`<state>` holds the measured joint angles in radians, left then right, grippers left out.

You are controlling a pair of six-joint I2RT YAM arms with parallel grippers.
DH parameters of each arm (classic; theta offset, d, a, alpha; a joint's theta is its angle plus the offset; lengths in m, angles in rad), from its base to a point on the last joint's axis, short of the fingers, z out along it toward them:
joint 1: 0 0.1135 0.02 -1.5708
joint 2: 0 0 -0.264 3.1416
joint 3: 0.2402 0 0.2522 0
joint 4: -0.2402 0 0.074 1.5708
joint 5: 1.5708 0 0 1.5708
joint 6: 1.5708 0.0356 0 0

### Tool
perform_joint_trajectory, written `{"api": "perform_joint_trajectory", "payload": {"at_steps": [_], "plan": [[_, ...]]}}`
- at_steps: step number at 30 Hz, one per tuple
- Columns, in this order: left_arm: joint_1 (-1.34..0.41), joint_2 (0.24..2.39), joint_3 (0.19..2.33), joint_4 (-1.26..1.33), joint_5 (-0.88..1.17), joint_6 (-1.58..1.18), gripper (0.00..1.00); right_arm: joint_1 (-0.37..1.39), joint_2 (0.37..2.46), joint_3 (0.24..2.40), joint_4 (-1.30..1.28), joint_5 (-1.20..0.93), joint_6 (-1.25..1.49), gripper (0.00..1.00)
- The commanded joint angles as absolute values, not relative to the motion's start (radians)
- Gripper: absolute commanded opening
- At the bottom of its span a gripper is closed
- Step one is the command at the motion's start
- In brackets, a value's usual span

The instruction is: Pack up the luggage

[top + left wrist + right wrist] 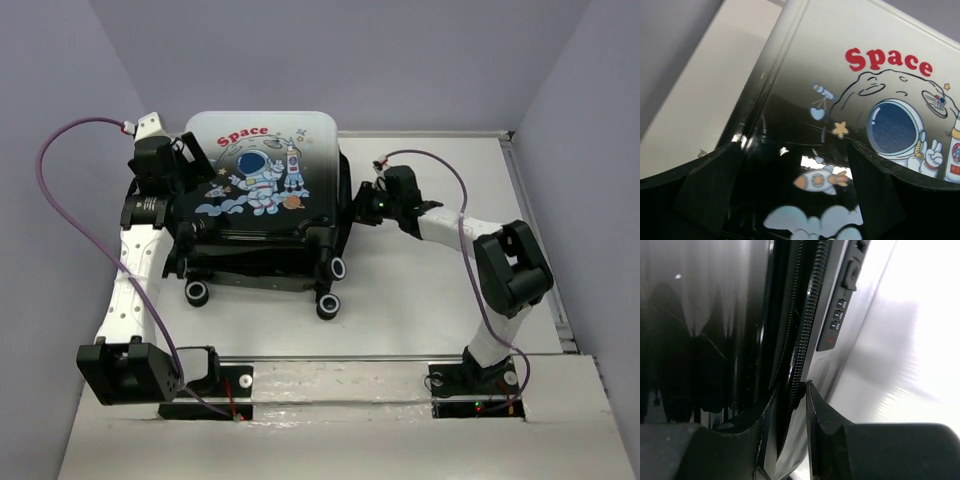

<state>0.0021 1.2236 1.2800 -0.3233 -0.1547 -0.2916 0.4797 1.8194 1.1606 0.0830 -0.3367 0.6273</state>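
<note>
The luggage point(260, 200) lies flat on the table with its lid up, showing the astronaut and red "Space" print, wheels toward me. My left gripper point(188, 160) is open over the lid's left edge; in the left wrist view point(795, 170) its fingers straddle the black part of the shell point(865, 100) near a rocket print and hold nothing. My right gripper point(365, 205) is at the suitcase's right side. In the right wrist view point(790, 400) its fingers are nearly together on the side zipper point(807, 325).
A combination lock panel point(840, 315) sits beside the zipper. Wheels point(198, 293) point(328, 306) stick out at the near end. White table point(430, 290) lies right of the case; grey walls enclose the back and sides.
</note>
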Motion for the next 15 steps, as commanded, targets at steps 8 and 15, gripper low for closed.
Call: {"api": "perform_joint_trajectory", "payload": {"at_steps": [8, 15], "plan": [[0.119, 1.190, 1.216, -0.172, 0.113, -0.419, 0.99, 0.149, 1.533, 1.019, -0.029, -0.511, 0.408, 0.85], [0.184, 1.276, 1.140, -0.049, 0.187, -0.570, 0.92, 0.083, 1.402, 1.048, -0.069, -0.390, 0.457, 0.13]]}}
